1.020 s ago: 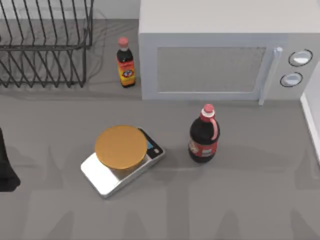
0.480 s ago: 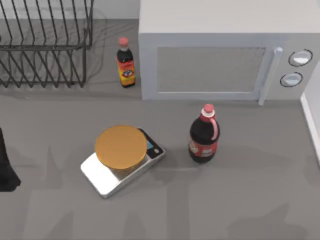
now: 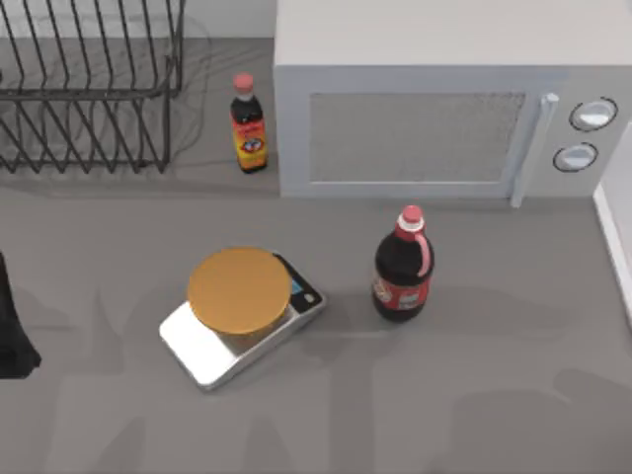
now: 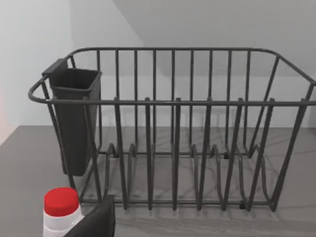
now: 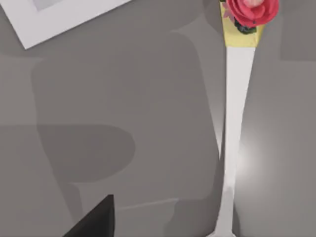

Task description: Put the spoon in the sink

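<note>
Lying flat on the grey counter, the spoon (image 5: pixel 236 113) shows below the right wrist camera.
From the left: the left arm (image 3: pixel 12 331) sits at the table's left edge facing a wire dish rack (image 4: pixel 173 128), then a scale (image 3: pixel 237 316), 2 dark bottles, a microwave (image 3: pixel 444 109). I cannot tell how far either gripper's fingers are open.

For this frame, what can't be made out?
- Spoon: right wrist view cuts off its bowl at the edge; a red flower decorates the handle's far end.
- Sink: none can be made out anywhere.
- Right gripper: one dark finger tip at the edge, so open or shut is unclear.
- Left gripper: likewise, one finger beside a red-capped bottle.
</note>
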